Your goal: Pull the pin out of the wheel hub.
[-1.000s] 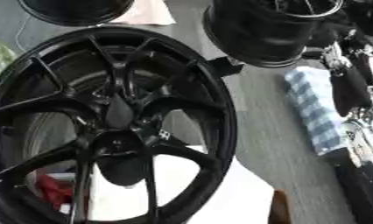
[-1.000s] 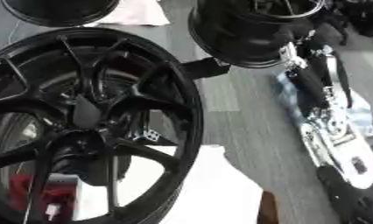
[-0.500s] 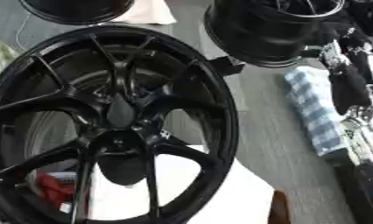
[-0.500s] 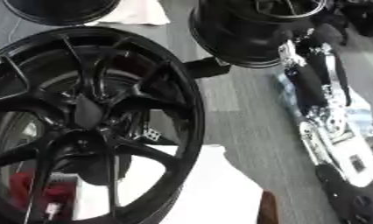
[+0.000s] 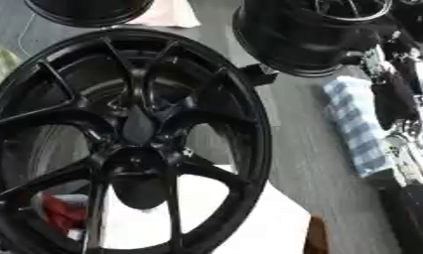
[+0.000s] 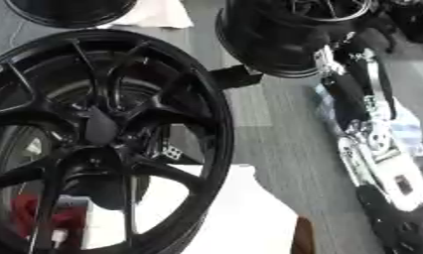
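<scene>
The wheel hub point(image 5: 128, 144) fills the left of my view, a glossy black rim with thin forked spokes meeting at a dark centre, no lettering legible on it, while my right arm point(image 6: 371, 144) lies alongside and I cannot tell my hand's state.

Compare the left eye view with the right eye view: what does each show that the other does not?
Only the left eye view shows the blue-and-white checked cloth almost whole, beside the arm. Only the right eye view shows the silver-and-black robot right arm along most of its length, covering most of that cloth. Both share the large black spoked wheel hub, the black drum-shaped wheel behind it and red objects seen through the spokes. Neither shows a pin.
</scene>
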Controlling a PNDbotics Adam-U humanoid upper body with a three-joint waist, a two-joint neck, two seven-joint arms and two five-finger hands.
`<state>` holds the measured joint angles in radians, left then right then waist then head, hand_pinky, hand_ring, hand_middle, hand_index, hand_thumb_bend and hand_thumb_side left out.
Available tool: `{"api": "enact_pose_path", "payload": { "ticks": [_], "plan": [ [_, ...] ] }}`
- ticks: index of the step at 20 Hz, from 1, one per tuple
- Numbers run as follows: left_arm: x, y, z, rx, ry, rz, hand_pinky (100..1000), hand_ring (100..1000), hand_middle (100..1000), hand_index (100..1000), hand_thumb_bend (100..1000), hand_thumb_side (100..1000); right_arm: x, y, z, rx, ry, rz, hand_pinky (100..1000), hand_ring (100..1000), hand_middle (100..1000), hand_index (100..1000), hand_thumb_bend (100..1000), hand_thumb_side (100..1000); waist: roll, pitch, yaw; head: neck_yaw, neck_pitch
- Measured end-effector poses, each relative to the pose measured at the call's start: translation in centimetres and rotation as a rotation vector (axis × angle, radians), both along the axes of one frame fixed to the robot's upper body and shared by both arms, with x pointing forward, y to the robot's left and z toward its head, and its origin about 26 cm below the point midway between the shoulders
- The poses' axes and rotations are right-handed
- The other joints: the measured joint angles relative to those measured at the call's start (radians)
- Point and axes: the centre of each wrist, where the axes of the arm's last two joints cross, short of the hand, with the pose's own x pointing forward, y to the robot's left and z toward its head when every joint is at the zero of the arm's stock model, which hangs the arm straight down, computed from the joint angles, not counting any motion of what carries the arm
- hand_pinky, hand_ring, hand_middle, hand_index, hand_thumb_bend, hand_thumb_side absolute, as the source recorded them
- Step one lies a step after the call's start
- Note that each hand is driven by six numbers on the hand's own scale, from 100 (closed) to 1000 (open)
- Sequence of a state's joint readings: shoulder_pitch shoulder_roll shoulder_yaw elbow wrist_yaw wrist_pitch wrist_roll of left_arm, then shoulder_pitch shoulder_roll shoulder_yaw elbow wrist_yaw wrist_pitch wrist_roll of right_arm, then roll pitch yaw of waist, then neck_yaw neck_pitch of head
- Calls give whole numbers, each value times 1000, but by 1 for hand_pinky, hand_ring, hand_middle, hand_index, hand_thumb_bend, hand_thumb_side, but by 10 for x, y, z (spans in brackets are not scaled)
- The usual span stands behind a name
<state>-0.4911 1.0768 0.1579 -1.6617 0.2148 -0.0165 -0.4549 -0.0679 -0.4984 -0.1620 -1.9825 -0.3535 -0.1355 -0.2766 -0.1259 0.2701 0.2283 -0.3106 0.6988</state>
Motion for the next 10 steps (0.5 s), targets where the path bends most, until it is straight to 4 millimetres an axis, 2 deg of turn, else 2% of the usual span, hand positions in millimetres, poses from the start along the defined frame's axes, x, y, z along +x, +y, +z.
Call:
{"api": "enact_pose_path", "payload": {
  "ticks": [5, 7, 8, 10],
  "plan": [
    [-12, -21, -10, -96, -114, -128, 1000, 642, 532, 794, 100, 624, -1, -2, 1, -3, -9, -5, 615, 675, 605, 669, 260, 376, -2, -1, 5, -2, 3],
    [-18, -29, -11, -122, -135, -159, 1000, 680, 567, 812, 100, 652, 0, -2, 1, -6, -13, -4, 622, 680, 611, 674, 266, 365, -4, -3, 4, -5, 3],
    [-22, -33, -11, -139, -151, -175, 1000, 680, 567, 814, 100, 663, 0, -2, 3, -6, -23, -4, 624, 681, 612, 674, 266, 364, -13, -6, -1, -7, 3],
    [-30, -36, -16, -192, -182, -200, 1000, 678, 565, 815, 100, 664, 1, -2, 7, -4, -50, -7, 626, 685, 615, 676, 266, 364, -48, -8, 3, -10, 3]
  ]
}}
